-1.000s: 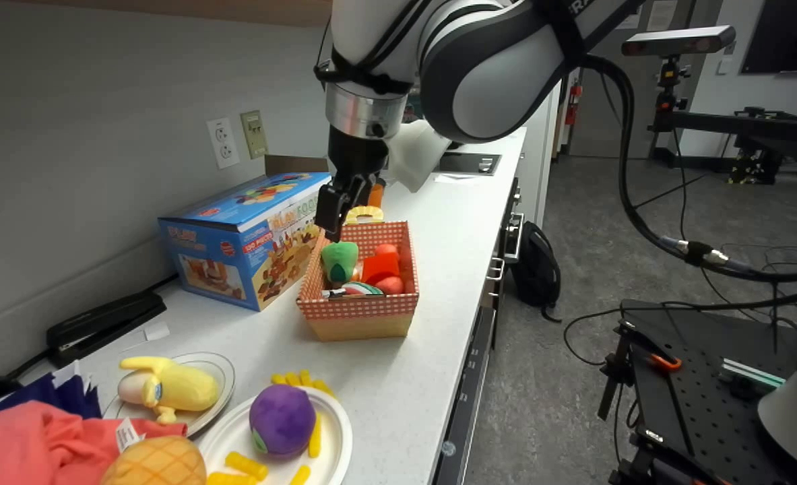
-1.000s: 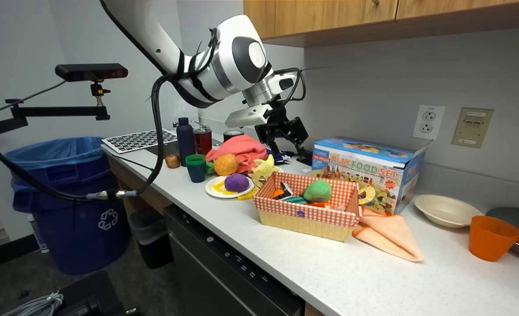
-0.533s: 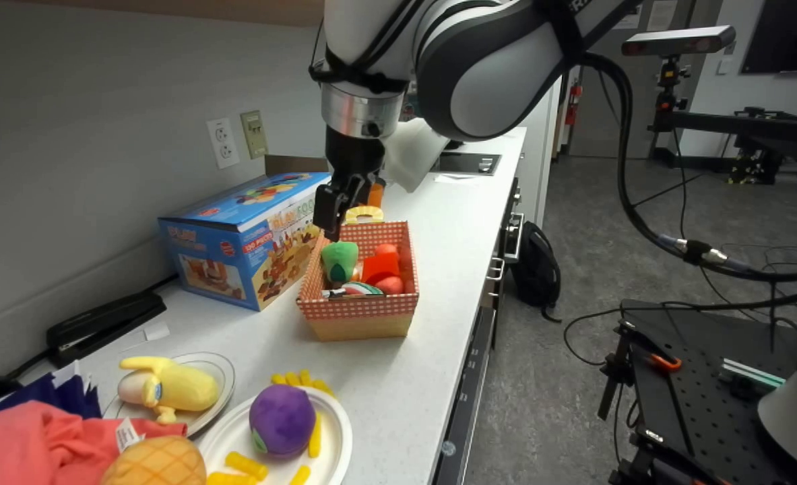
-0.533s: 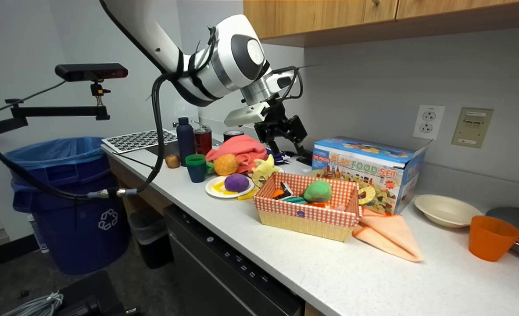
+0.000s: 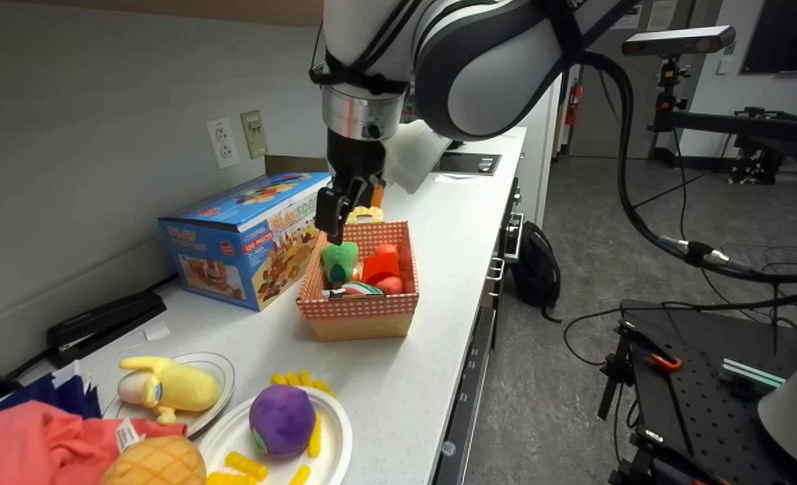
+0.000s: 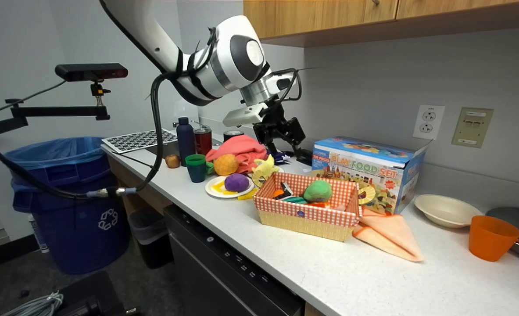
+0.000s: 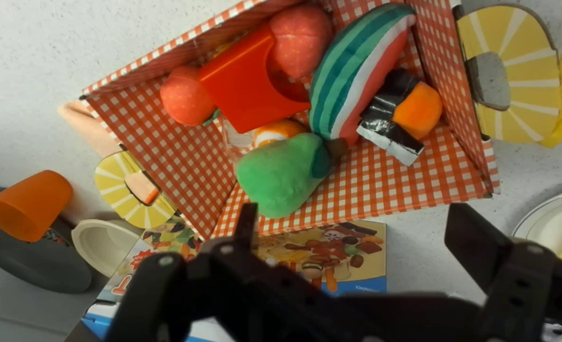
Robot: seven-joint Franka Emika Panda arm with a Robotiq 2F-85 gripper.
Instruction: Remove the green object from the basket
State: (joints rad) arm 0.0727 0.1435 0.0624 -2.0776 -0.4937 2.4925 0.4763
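arm [image 6: 228,46] bent | wrist [image 5: 361,113] angled downward | fingers [image 7: 475,244] spread wide apart

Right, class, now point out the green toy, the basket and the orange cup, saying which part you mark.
Green toy [image 7: 281,175], in the wrist view: the middle of its rounded body.
Basket [image 6: 304,225], in an exterior view: the tan wall below its checkered band.
Orange cup [image 6: 491,244], in an exterior view: its outer side.

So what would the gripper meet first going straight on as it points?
Probably the basket's checkered side nearest the blue box, beside the green object; depth is unclear, so the gripper might touch that object first.
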